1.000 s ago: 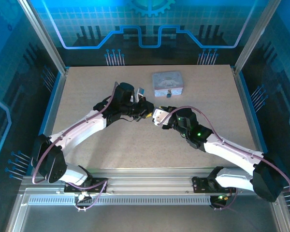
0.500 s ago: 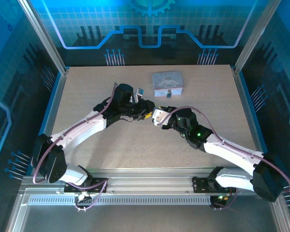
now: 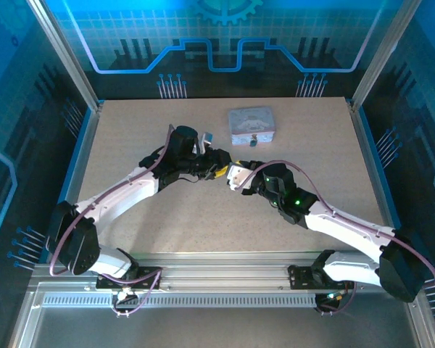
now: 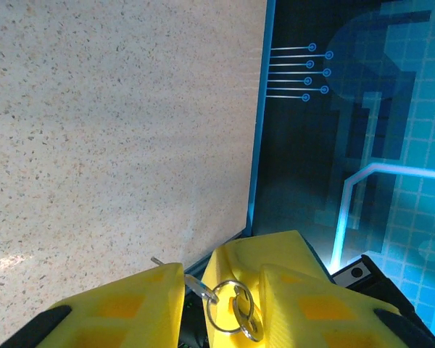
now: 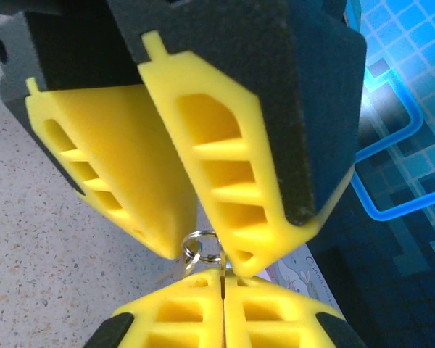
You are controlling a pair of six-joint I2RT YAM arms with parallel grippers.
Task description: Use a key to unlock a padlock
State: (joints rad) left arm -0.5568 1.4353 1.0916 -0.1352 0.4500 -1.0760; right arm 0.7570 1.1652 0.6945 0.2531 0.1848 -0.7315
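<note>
While the key (image 4: 183, 280) sits between them, the right pincer (image 5: 221, 290) is closed, the left pincer (image 4: 221, 286) unclear; unlocking seems unfinished.

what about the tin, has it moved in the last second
No. The tin sits at the same spot near the far edge of the table in the top view.
</note>
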